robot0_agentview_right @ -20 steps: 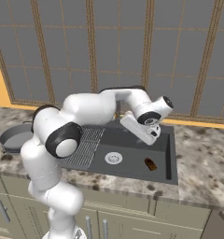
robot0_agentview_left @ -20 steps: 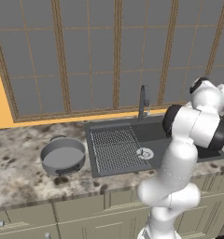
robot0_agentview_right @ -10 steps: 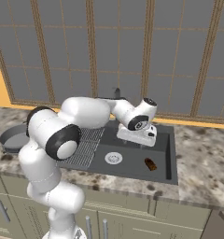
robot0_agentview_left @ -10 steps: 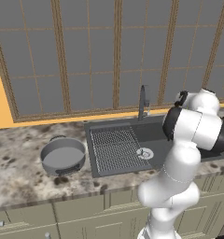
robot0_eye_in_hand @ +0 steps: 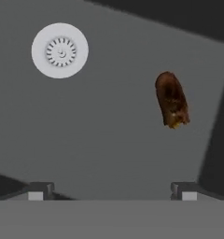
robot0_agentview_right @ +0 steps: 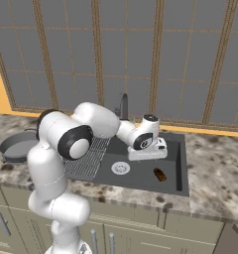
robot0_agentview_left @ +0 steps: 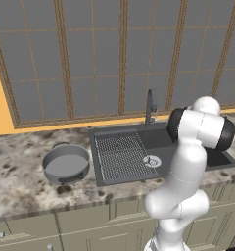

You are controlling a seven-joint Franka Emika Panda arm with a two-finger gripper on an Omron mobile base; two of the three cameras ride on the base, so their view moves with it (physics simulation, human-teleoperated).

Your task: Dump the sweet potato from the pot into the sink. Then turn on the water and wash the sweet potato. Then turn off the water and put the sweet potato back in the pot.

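Tool [robot0_eye_in_hand: 112,190] has come down from its raised pose a second ago and now hangs low over the sink [robot0_agentview_right: 173,183], pointing into the basin. Fingers [robot0_eye_in_hand: 39,191] are spread wide, nothing between them.

Sweet potato [robot0_agentview_right: 160,174] lies on the sink floor, right of the drain [robot0_agentview_right: 120,168], apart from it. No shift in it versus the earlier frames. In the hand view the sweet potato [robot0_eye_in_hand: 171,99] sits above and slightly left of the right fingertip, well clear of both tips; the drain [robot0_eye_in_hand: 60,50] is at upper left.

Pot [robot0_agentview_left: 66,164] sits on the tabletop [robot0_agentview_left: 21,186] left of the sink, same spot as before. Faucet [robot0_agentview_left: 150,108] stands behind the basin; no water seen running. The forearm has swung lower and clear of the faucet in the right base view.
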